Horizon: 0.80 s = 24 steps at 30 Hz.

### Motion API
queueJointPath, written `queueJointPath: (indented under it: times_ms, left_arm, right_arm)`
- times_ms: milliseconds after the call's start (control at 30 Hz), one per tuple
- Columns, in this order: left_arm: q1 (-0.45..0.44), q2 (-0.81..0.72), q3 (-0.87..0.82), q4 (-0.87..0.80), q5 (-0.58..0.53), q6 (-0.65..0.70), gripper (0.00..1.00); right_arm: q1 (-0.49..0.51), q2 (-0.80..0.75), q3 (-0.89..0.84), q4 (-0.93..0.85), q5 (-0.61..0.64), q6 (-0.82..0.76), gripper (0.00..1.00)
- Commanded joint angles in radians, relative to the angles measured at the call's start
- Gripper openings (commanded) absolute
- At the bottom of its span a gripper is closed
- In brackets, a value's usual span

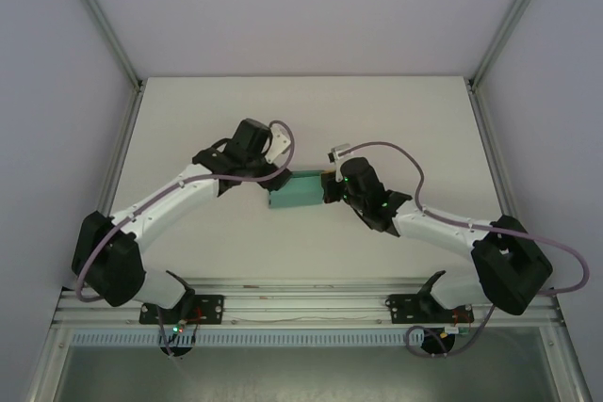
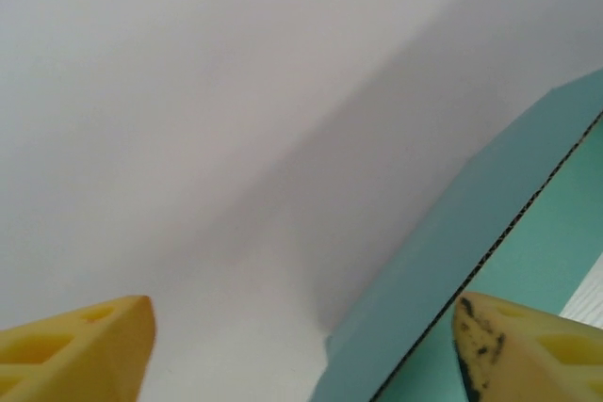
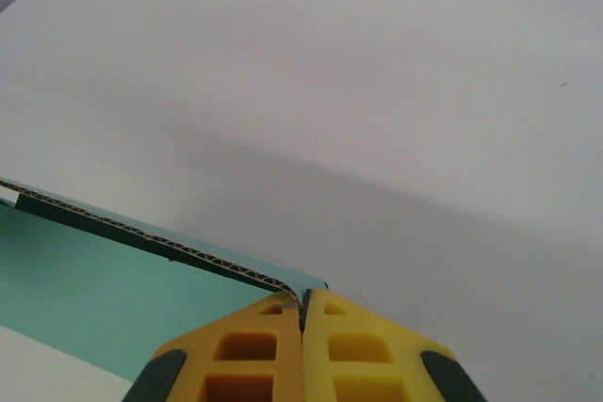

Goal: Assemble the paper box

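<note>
paper box (image 1: 300, 192): teal card at the middle of the counter (image 1: 188, 120), looks partly folded, not closed | my right tool (image 3: 303, 300): pressed together, pinching its edge | my left tool (image 2: 303, 306): spread, a card wall beside one finger (image 2: 528, 350) | left to do, I judge: tuck the flaps

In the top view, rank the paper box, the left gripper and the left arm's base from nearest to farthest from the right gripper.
From the right gripper:
1. paper box, pinched in its fingers, just to its left.
2. left gripper, at the box's other end.
3. left arm's base, at the table's near edge, far left.
</note>
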Motion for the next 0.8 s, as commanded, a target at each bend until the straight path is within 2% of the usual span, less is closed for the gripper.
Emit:
queueJointPath:
  times_ms: [0, 67, 133, 233, 467, 567, 633, 767]
  left_arm:
    - [-0.002, -0.048, -0.06, -0.011, -0.017, -0.103, 0.7]
    - [-0.003, -0.049, -0.078, 0.004, -0.039, -0.119, 0.58]
    - [-0.003, -0.043, -0.069, -0.014, -0.035, -0.138, 0.53]
    - [-0.005, -0.04, -0.077, -0.015, -0.014, -0.147, 0.52]
    - [-0.017, -0.035, -0.081, -0.036, -0.067, -0.211, 0.52]
    - [-0.023, -0.043, -0.093, -0.043, -0.084, -0.242, 0.48]
    - [-0.035, -0.055, -0.106, -0.029, -0.093, -0.255, 0.39]
    - [-0.051, -0.081, -0.127, -0.028, -0.106, -0.281, 0.32]
  right_arm:
    - [0.014, 0.027, 0.008, -0.127, 0.006, 0.013, 0.0]
    - [0.016, 0.033, 0.013, -0.134, 0.006, 0.011, 0.0]
    - [0.018, 0.042, 0.026, -0.152, 0.016, 0.014, 0.0]
    - [0.019, 0.048, 0.034, -0.163, 0.021, 0.018, 0.0]
    - [0.02, 0.045, 0.051, -0.199, 0.026, 0.019, 0.0]
    - [0.021, 0.048, 0.052, -0.207, 0.021, 0.025, 0.0]
    - [0.021, 0.047, 0.057, -0.21, 0.019, 0.031, 0.0]
    - [0.024, 0.043, 0.074, -0.246, 0.03, 0.031, 0.0]
